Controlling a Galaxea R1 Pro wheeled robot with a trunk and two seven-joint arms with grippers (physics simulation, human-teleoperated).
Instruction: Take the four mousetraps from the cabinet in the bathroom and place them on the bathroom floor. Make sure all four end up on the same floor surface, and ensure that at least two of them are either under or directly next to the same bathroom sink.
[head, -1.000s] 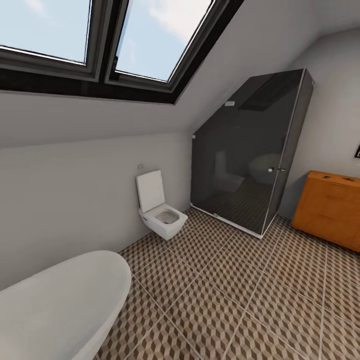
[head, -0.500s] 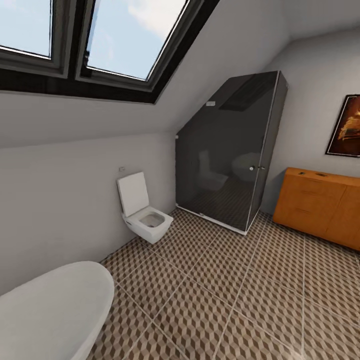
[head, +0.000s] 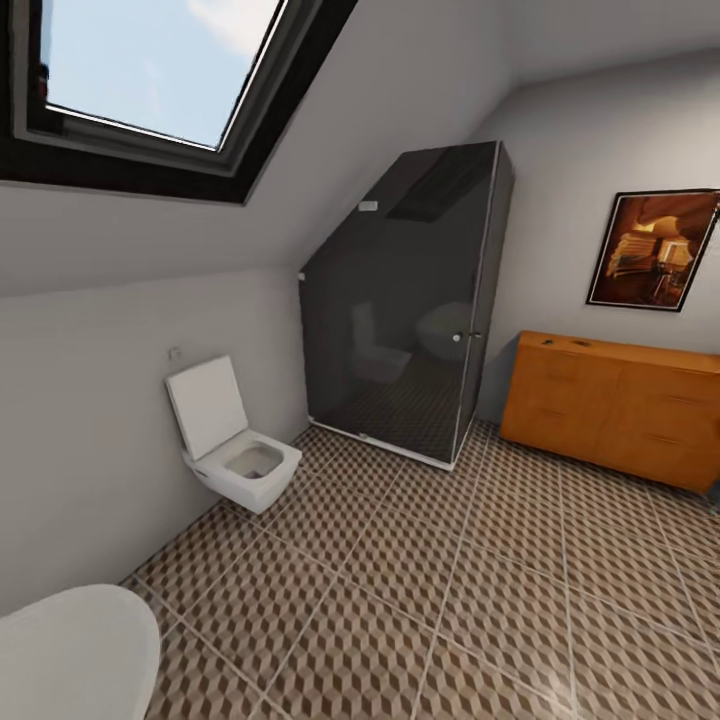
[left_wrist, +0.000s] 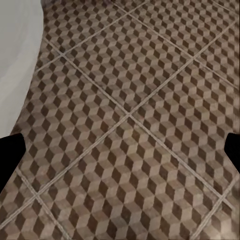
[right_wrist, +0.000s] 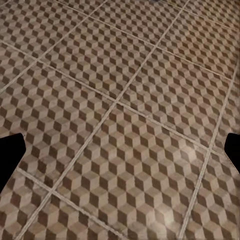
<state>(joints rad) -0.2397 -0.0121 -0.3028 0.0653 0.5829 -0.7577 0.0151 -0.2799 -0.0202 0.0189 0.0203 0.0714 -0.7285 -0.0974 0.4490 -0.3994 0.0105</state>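
Hands: left (left_wrist: 120, 150) and right (right_wrist: 120, 150) both wide, empty, over bathroom floor (head: 420, 600). Still approach step: cabinet (head: 615, 410) well apart, just beside shower cubicle (head: 400, 300); two small dark items on its top, too small to identify. Next: drive up to cabinet.

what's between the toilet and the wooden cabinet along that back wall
In the head view, the dark glass shower enclosure stands between the toilet and the cabinet, with patterned bathroom floor in front.

Grey sloped wall, skylight (head: 165, 70), white wall-hung toilet (head: 232, 448), dark glass shower enclosure (head: 405, 300), framed picture (head: 652, 249)
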